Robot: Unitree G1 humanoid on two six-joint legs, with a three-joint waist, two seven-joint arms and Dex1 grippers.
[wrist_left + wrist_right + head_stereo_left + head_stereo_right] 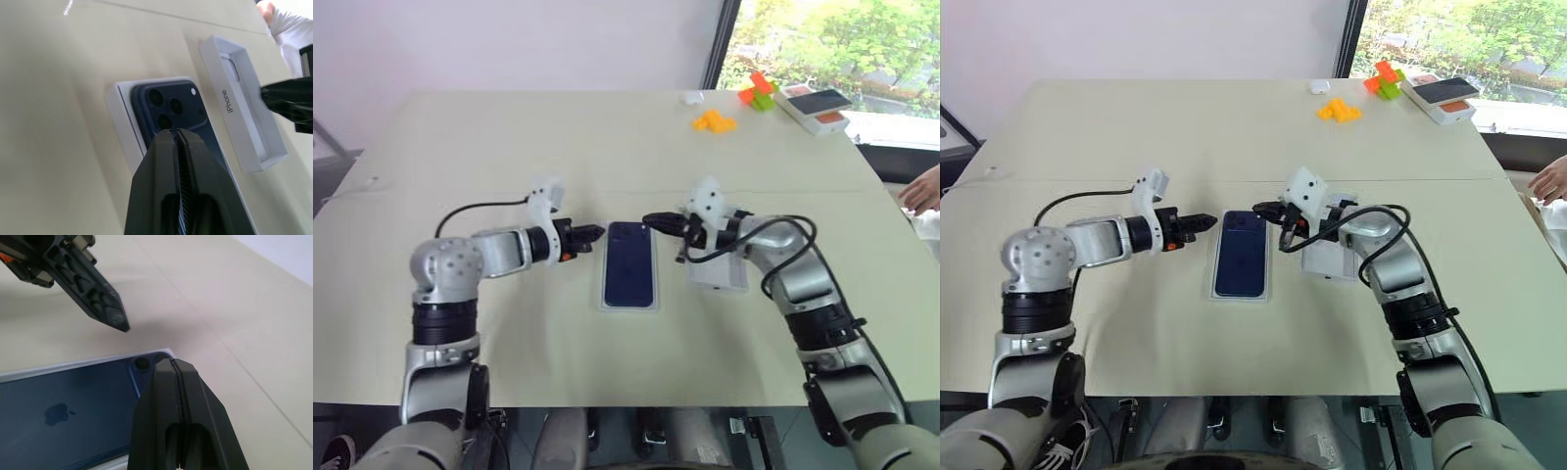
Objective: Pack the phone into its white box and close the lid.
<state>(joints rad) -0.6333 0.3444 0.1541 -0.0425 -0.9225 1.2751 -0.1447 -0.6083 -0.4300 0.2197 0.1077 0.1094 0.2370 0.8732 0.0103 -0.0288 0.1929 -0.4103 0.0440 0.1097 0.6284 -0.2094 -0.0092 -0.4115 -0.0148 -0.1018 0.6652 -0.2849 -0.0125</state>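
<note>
Hovering over the table [509, 147], I am keeping my left gripper [597, 232] and right gripper [651, 220] pinched closed and empty, tips flanking the camera end of the phone [629, 262], lying back-up in the white box [122, 117]; the lid [244, 117] sits just beside.
</note>
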